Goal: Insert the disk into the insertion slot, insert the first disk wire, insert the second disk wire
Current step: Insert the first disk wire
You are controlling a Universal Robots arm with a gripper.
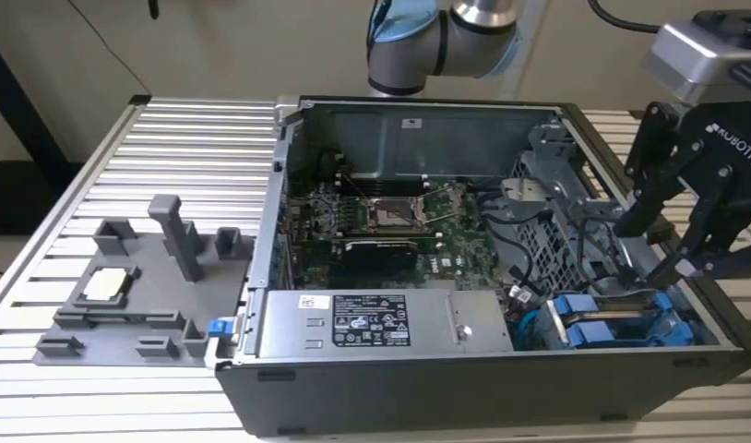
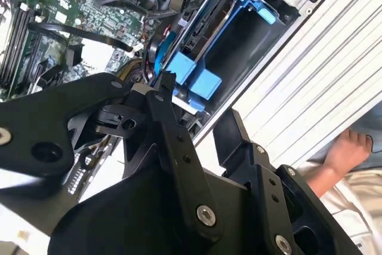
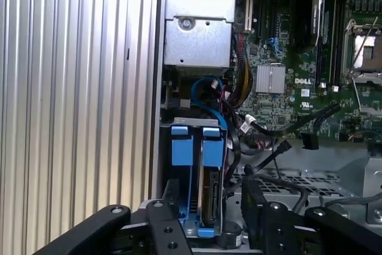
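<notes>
The black two-fingered gripper (image 1: 647,251) hangs at the exterior view's right, fingers spread astride the silver-grey hard drive in its bright blue plastic carrier (image 3: 209,198); this stands on edge in the dark grey drive bay (image 2: 239,46), seemingly seated. Any push should run squarely along the bay; keep clear of the thin blue cable (image 3: 206,88) beyond it.

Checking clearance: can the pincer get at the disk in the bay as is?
Probably yes. The open pincer hangs just above the disk, a finger either side in the first wrist view. The case is open, and black cables lie beside the bay, not across it.
</notes>
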